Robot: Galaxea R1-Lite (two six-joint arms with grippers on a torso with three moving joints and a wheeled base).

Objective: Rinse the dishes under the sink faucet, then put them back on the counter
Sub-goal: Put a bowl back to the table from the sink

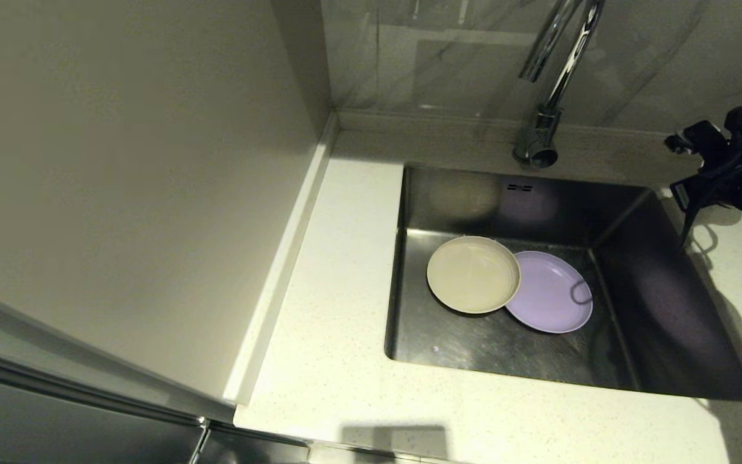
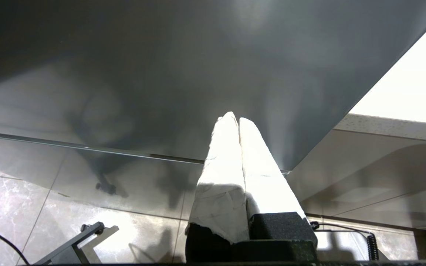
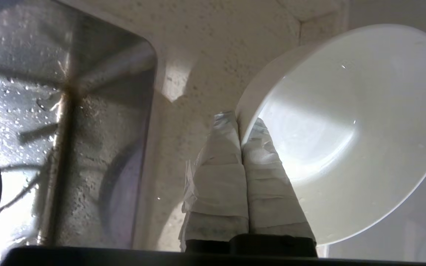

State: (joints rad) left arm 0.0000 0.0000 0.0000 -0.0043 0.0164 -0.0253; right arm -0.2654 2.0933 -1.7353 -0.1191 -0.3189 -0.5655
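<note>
A round beige plate [image 1: 473, 274] lies on the floor of the steel sink [image 1: 474, 348], its edge overlapping a lavender-purple plate [image 1: 554, 303] beside it. The chrome faucet [image 1: 554, 71] rises behind the basin. In the right wrist view my right gripper [image 3: 239, 120] is shut on the rim of the white bowl [image 3: 346, 129], held tilted over the speckled counter [image 3: 216, 44] beside the sink's corner [image 3: 31, 92]. The bowl does not show in the head view, where only the right arm's black wrist [image 1: 741, 158] appears at the right edge. My left gripper [image 2: 235, 117] is shut on nothing.
The left arm is parked low, facing a dark cabinet front [image 2: 161, 74] and tiled floor [image 2: 20, 207]. A tall pale wall panel [image 1: 126, 180] stands left of the counter [image 1: 326, 361]. The raised back edge [image 1: 435, 125] runs behind the sink.
</note>
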